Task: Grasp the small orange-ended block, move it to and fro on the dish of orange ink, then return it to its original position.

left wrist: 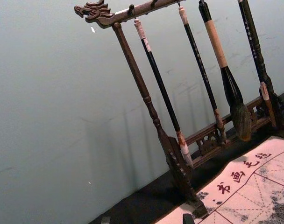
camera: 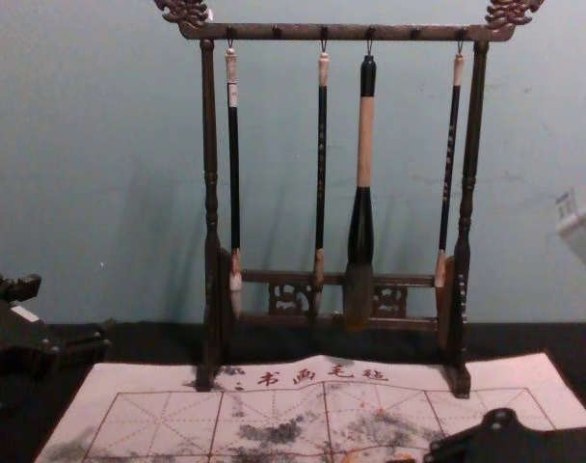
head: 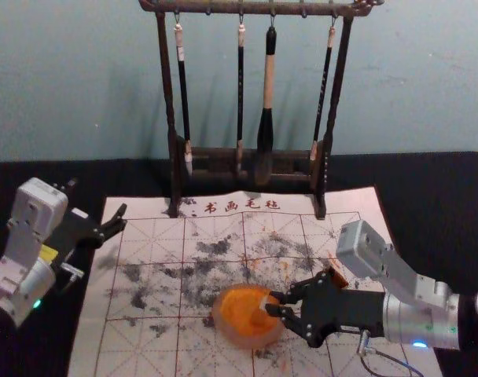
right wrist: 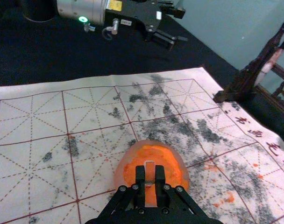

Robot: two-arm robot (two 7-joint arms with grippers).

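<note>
Head view: right gripper holds block at dish of orange ink

The small, pale block is pinched in the right tool, over the round dish. The dish has a see-through pinkish rim and bright orange ink, and sits flat on the white mat.
</note>
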